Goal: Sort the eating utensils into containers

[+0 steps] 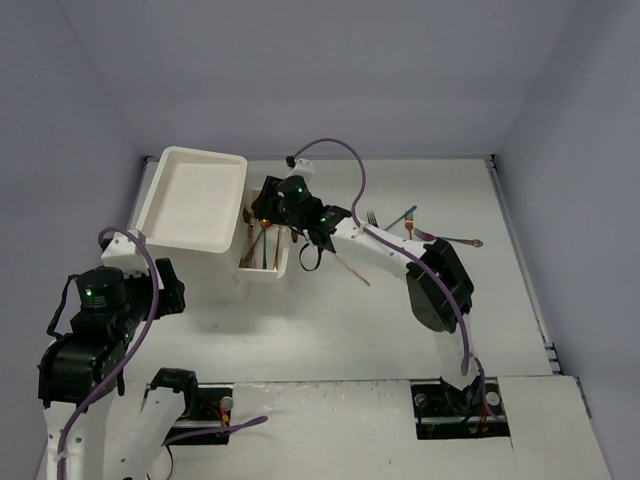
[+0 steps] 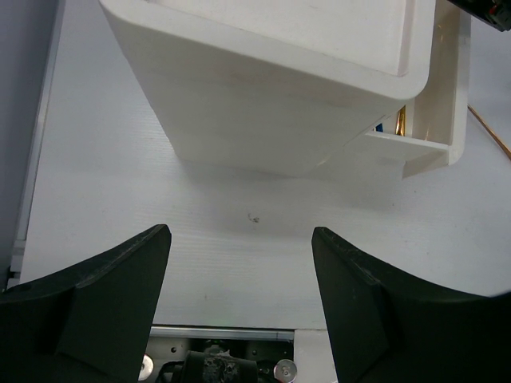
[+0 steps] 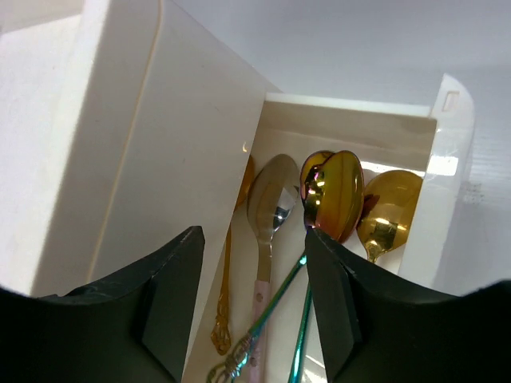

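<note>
The containers belong to a white box-shaped drawer unit [image 1: 195, 200]. One drawer [image 1: 265, 262] is pulled out to the right. Several eating utensils lie in it: a silver spoon with a pink handle [image 3: 270, 215], an iridescent gold spoon [image 3: 334, 195], a gold spoon [image 3: 389, 211] and a slim gold handle [image 3: 223, 311]. My right gripper [image 3: 254, 235] hangs open just above them, holding nothing. More utensils lie on the table to the right: a fork [image 1: 372, 218], a teal-handled piece [image 1: 405, 215] and an iridescent spoon [image 1: 450, 240]. My left gripper [image 2: 239, 231] is open and empty, short of the unit.
A thin gold utensil [image 1: 352, 268] lies on the table under the right forearm. The unit's wide white side [image 2: 263, 96] is in the upper part of the left wrist view, with the open drawer's front [image 2: 435, 136] beyond it. Grey walls close the table's back and sides.
</note>
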Robot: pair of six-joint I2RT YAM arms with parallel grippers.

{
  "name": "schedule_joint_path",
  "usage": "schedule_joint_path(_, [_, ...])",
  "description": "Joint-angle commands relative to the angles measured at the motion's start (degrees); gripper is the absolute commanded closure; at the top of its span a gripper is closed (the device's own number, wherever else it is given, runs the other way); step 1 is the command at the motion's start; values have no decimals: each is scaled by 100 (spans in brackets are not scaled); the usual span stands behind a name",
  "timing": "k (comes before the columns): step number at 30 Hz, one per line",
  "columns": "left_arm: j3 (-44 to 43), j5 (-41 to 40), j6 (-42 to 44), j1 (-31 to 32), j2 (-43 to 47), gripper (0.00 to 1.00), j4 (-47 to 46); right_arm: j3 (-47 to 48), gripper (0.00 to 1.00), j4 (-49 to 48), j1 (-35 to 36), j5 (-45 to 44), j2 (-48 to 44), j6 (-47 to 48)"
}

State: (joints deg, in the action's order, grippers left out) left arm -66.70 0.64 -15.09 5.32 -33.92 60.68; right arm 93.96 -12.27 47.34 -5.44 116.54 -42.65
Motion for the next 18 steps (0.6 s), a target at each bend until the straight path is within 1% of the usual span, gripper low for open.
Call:
schedule_joint_path(1, [-710,-348,123,35,-9,31,-267,-138,48,-357,21,-356,-842,568])
schedule_joint_path(3, [-1096,-566,246,39,-228,31,-314,-282,47,-271,-15,-420,-1138,1010])
schedule_joint_path(6, [-1735,-756,554,32,-691,31,-421,-539,46,-56,-224,-264,-1544,1319])
schedule_joint_path(9, [-2323,-932,777,39,-1394,31,-526,-873,45,123,-510,82,-1918,1550])
schedule_joint_path(14, [-3008,-941,1059,18,-2742,31,-877,-1570,46,184,-923,763,-2362,1829])
schedule_joint_path(16, [-3217,-952,1248,-3,-3365,31,-973,-1810,47,190,-997,896,-2481,2003])
schedule_joint_path(18, [-3461,-952,1424,-59,-3741,31,-1079,-2030,47,193,-1003,997,-2492,2139])
